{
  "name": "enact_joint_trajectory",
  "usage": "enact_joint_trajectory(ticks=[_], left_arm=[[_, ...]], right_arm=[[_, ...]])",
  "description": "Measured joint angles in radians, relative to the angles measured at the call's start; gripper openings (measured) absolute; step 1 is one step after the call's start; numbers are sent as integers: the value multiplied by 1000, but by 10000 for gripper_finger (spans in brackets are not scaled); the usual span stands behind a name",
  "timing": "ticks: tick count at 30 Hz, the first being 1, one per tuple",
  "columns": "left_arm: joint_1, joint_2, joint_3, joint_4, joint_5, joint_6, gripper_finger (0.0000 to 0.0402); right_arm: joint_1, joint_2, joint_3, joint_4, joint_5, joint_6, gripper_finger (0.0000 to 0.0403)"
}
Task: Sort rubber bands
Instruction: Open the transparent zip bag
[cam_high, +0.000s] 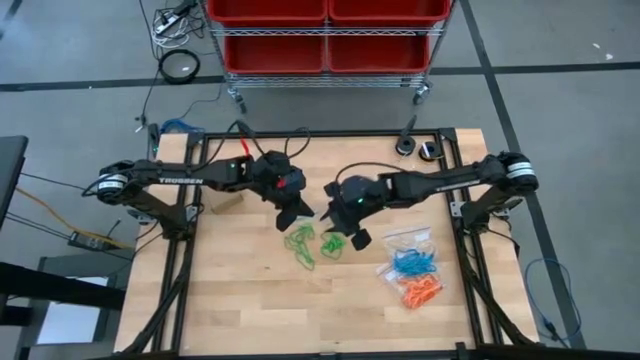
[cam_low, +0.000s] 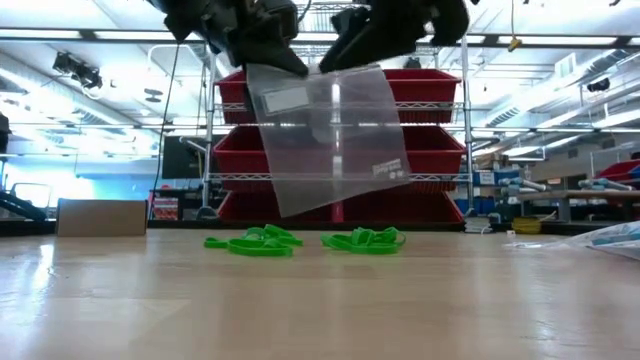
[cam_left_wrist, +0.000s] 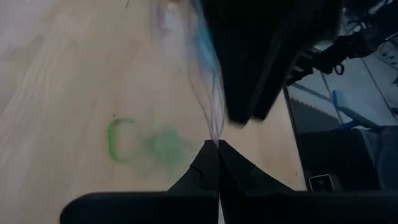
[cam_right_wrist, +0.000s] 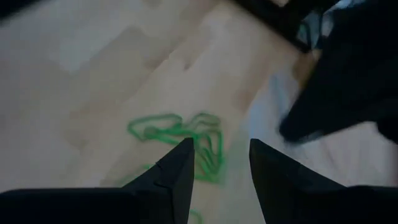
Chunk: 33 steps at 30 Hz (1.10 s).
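Green rubber bands (cam_high: 312, 242) in two heaps at table centre, on bare wood, below both grippers, not touched. Left gripper (cam_high: 297, 213) at 11 o'clock of heaps, fingers together, pinching top edge of clear zip bag (cam_low: 330, 135); bag hangs above bands, between them and fingers. Right gripper (cam_high: 357, 238) at 1 o'clock of heaps, fingers apart, beside bag, grip on it unclear. Blue rubber bands (cam_high: 411, 262) and orange rubber bands (cam_high: 421, 291) in clear bags at 4 o'clock, close together. Red bins (cam_low: 420, 150) behind wooden table (cam_high: 250, 310).
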Motion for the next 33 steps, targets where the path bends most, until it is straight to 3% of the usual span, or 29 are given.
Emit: enact_joint_trajectory(ticks=[9, 33], left_arm=[[-1, -1, 32, -122, -23, 31, 0], [-60, 4, 33, -94, -41, 17, 0]], right_arm=[[18, 55, 103, -77, 45, -49, 137], [12, 48, 108, -110, 104, -57, 135]])
